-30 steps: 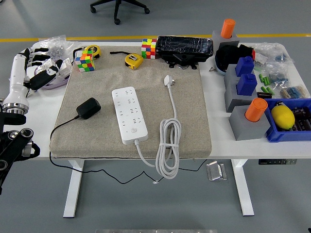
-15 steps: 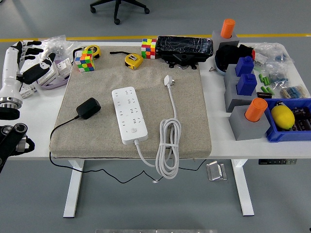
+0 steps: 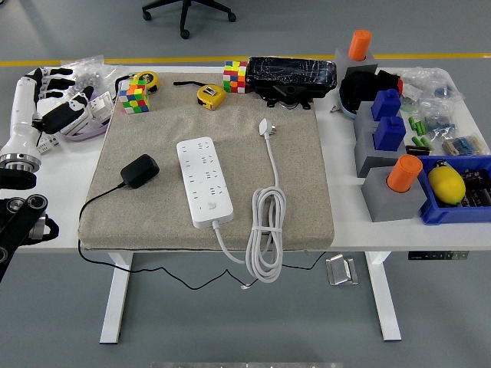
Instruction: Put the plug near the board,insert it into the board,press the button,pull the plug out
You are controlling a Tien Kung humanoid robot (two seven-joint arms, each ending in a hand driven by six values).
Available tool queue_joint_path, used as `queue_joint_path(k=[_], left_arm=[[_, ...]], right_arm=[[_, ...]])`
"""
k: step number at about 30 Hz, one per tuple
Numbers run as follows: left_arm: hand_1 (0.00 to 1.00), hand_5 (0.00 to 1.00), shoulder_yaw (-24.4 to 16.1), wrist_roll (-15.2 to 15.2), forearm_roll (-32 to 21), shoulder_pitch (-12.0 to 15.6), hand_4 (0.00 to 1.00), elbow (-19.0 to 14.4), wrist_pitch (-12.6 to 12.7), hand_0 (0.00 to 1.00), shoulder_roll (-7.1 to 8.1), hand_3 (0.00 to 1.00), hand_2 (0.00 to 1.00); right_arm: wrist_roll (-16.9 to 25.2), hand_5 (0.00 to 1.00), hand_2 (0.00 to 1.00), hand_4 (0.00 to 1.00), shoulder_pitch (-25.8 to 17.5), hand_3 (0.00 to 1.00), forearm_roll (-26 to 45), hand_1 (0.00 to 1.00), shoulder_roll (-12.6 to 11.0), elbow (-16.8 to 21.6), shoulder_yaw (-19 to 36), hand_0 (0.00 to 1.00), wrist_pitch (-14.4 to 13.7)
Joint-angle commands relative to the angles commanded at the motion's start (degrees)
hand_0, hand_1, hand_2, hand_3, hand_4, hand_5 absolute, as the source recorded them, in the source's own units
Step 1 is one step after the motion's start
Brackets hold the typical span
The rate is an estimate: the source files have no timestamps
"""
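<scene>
The black adapter plug (image 3: 140, 170) lies untouched on the mat just left of the white power strip (image 3: 205, 181), while the left hand (image 3: 57, 103), fingers spread and empty, hovers over the table's far-left edge.

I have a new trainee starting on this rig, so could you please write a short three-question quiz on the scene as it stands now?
1. True or false: the black adapter plug is already inserted in the white power strip.
2. Which side of the power strip does the black adapter plug lie on in the picture? A) left B) right C) on top of it
3. Fill in: the left hand is over the table's far ____ corner, holding nothing.

Key: 1 false, it lies apart on the beige mat; 2 A; 3 left.
</scene>
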Motion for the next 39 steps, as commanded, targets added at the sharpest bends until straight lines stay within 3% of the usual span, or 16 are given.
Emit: queue_joint_path(k=[39], left_arm=[[0.617,0.317,0.14,0.27,0.34,-0.53,0.828,-0.30,-0.23,0.556,0.37,0.618,0.581]], right_arm=[[-0.05,0.581,0.645,0.967,0.04,0.562,0.29,0.676,-0.76,-0.03,-0.96,0.611,0.07]])
